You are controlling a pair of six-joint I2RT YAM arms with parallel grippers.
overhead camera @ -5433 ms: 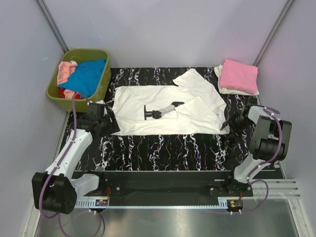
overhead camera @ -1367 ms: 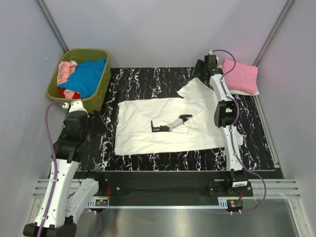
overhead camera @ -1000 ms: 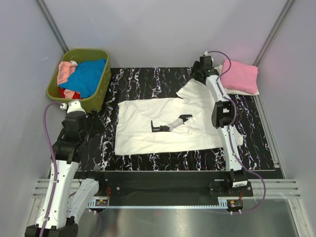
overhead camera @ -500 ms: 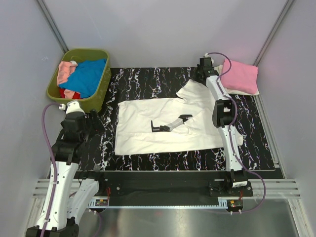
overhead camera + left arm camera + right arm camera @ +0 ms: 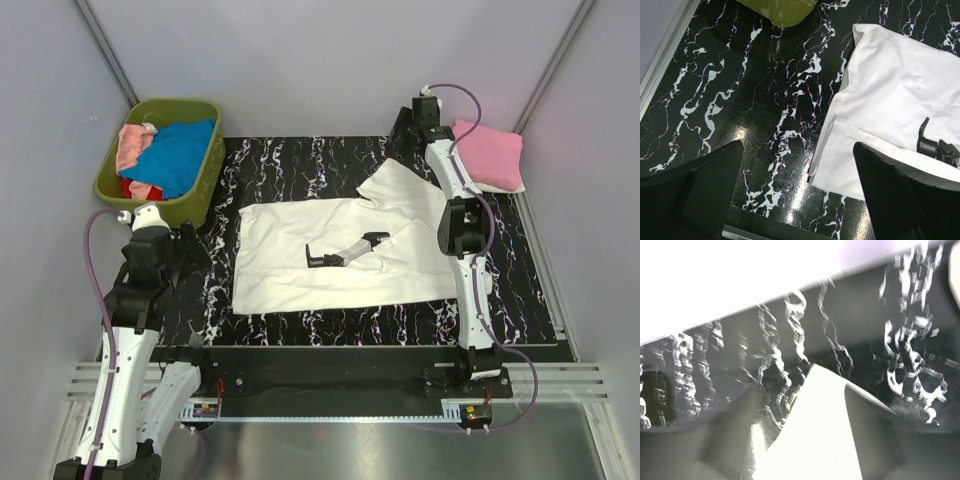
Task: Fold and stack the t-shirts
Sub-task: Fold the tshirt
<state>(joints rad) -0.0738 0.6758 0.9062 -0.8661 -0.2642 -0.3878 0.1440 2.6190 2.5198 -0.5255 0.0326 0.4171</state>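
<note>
Shirt in hand: the white cloth t-shirt with a black-and-grey robot-arm print (image 5: 300, 265) lies flat mid-desk, probably spread for folding, with one sleeve pointing at the far edge.
Right gripper (image 5: 800, 440): fingers apart over that sleeve tip, gripping nothing, though the view is blurred.
Left gripper (image 5: 800, 205): spread wide and empty, by the shirt's left edge.
Stack: folded pink t-shirt (image 5: 487, 152), far-right corner.
Room: bare black marbled desk (image 5: 300, 315) along the near edge. The olive-green plastic basket (image 5: 207, 165) crowds the far-left corner.

A spread t-shirt (image 5: 300, 270) lies mid-table (image 5: 300, 315). The basket (image 5: 212, 165), holding more t-shirts (image 5: 175, 155), sits at the far-left corner. A folded stack (image 5: 485, 155) sits far right.
</note>
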